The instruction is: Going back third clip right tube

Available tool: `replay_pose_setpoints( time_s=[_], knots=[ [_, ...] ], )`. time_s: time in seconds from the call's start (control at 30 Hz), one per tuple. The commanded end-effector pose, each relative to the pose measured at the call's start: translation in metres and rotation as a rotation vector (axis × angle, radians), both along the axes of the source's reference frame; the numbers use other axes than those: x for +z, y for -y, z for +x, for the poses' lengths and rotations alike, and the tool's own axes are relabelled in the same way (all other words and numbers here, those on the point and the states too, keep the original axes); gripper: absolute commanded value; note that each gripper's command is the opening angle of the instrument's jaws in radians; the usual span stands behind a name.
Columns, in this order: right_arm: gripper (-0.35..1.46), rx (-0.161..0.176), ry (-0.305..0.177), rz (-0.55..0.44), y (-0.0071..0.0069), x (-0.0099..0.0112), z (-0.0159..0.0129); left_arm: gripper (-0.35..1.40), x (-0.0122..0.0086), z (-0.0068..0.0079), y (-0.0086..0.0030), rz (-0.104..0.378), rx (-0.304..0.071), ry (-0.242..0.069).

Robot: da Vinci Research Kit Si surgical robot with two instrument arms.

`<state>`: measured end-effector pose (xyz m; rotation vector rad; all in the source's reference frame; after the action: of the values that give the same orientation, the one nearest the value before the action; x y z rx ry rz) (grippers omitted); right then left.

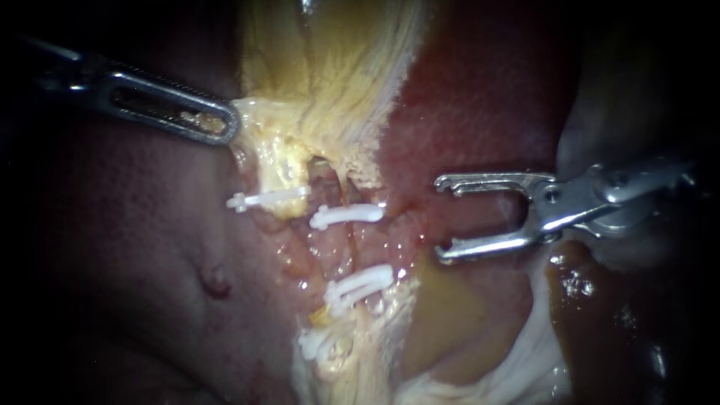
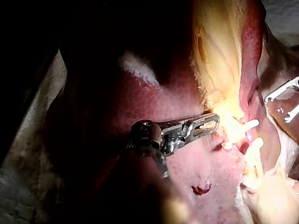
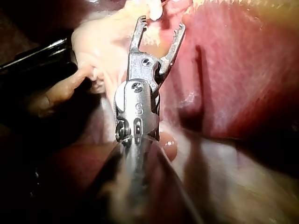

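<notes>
My right instrument (image 1: 442, 217) comes in from the right with its two hooked jaws wide open and nothing between them. It stands apart from the clips, to their right, over red liver. A white clip (image 1: 346, 215) crosses the right tube, with another (image 1: 360, 285) below it and a third (image 1: 319, 341) lower still. One white clip (image 1: 266, 199) sits on the left tube. My left instrument (image 1: 229, 124) reaches in from the upper left, its slotted jaws shut on the yellow edge of the gallbladder (image 1: 330, 67). In the right wrist view the open jaws (image 3: 159, 25) point at the pale tissue.
Pink liver (image 1: 135, 247) fills the left half, with a small dark nick (image 1: 214, 283). Deep red liver (image 1: 480, 97) lies behind my right instrument. White stringy tissue (image 1: 525, 352) and a dark wet patch (image 1: 592, 315) sit at the lower right.
</notes>
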<state>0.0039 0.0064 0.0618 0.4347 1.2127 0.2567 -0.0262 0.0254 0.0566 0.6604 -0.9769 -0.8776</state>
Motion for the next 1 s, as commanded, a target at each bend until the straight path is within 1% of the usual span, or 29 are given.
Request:
replay_pose_setpoints(
  time_s=[0.03, 0.13, 0.23, 0.4, 0.47, 0.7, 0.83, 1.0],
  knots=[
    [0.5, -0.001, 0.0, 0.0, 0.0, 0.0, 0.0, -0.35, 0.0003, -0.0002, 0.0001, -0.001, 0.0, -0.002],
    [0.5, -0.001, 0.0, 0.0, 0.0, 0.0001, -0.0001, -0.35, 0.0008, -0.0009, 0.0005, -0.002, 0.003, -0.001],
    [0.5, -0.002, -0.001, 0.0, 0.0, 0.0, -0.0001, -0.35, 0.0017, -0.0019, 0.001, -0.003, 0.008, 0.001],
    [0.5, -0.006, -0.003, 0.001, 0.0001, 0.0, -0.0004, -0.35, 0.0043, -0.0041, 0.0019, -0.006, 0.023, 0.008],
    [0.5, -0.006, -0.004, 0.001, 0.0001, -0.0001, -0.0005, -0.35, 0.0053, -0.0051, 0.0021, -0.005, 0.031, 0.009],
    [0.5, -0.012, -0.008, 0.003, 0.0003, -0.0004, -0.0004, -0.35, 0.0069, -0.0076, 0.0031, -0.003, 0.055, 0.018],
    [0.5, -0.012, -0.008, 0.003, 0.0004, -0.0004, -0.0005, -0.35, 0.0074, -0.0081, 0.0036, -0.006, 0.062, 0.014],
    [0.5, -0.012, -0.008, 0.003, 0.0004, -0.0004, -0.0005, -0.35, 0.0075, -0.008, 0.0035, -0.006, 0.063, 0.015]
  ],
)
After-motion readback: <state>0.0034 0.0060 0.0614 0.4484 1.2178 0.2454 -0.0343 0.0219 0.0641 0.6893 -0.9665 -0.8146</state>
